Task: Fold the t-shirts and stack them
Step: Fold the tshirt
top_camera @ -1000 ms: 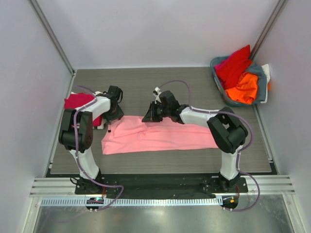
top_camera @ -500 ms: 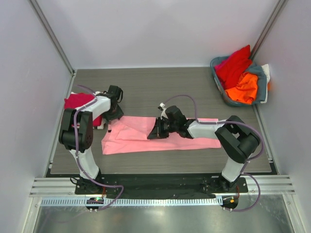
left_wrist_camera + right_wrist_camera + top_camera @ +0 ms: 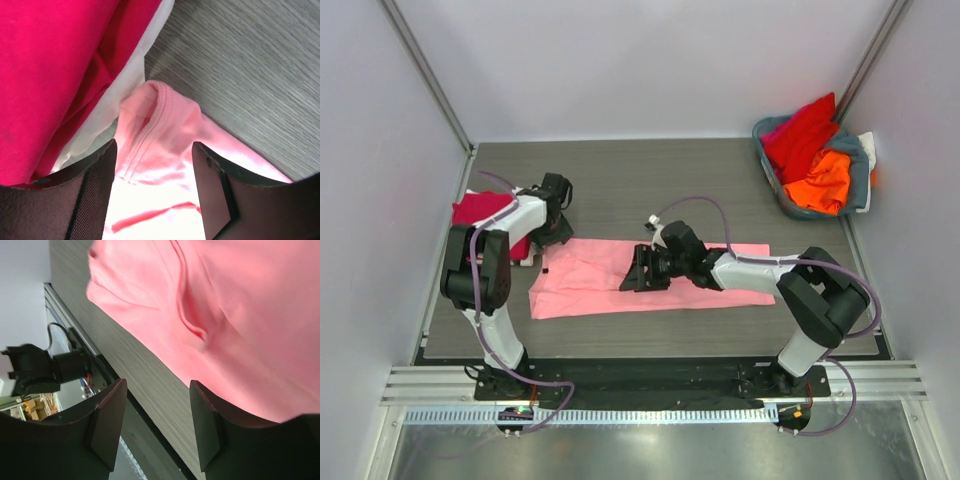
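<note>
While right gripper [image 3: 634, 279] gapes, pink t-shirt [image 3: 588, 286] lies beneath.

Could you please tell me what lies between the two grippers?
Only the pink shirt. In the top view its rumpled left part stretches from the left gripper to the right gripper, both open.

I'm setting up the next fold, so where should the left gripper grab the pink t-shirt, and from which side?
Probably the ribbed edge at the left end of the light pink t-shirt, from straight above. It humps up off the table between the fingers of the open left gripper, and the crimson shirt blocks a sideways approach.
</note>
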Motion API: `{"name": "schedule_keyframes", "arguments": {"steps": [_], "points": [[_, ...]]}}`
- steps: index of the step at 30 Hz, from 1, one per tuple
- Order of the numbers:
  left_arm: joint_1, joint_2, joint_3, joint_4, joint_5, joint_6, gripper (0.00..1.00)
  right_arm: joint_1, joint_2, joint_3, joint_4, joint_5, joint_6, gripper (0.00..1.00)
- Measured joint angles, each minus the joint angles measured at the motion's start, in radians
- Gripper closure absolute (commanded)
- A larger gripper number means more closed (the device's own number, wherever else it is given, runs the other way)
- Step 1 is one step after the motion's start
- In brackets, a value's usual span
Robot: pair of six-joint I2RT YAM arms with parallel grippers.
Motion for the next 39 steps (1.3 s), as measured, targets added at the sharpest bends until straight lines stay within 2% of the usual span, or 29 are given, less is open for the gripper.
{"name": "schedule_keyframes", "arguments": {"steps": [7,15,25,39], "points": [[0.0,-0.121,0.002,-0.048,0.001,-0.001,0.36,0.0,0.062,0.21,0.01,0.011,-0.019,0.44],[0.0,-0.218,-0.036,-0.052,0.082,-0.011,0.36,0.0,0.308,0.382,0.071,-0.003,0.002,0.46],[0.0,-0.159,-0.065,-0.054,0.153,-0.023,0.37,0.013,0.486,0.566,0.084,-0.042,0.008,0.46],[0.0,-0.051,-0.089,-0.031,0.131,-0.023,0.37,0.032,0.583,0.586,0.11,-0.065,0.005,0.5]]}}
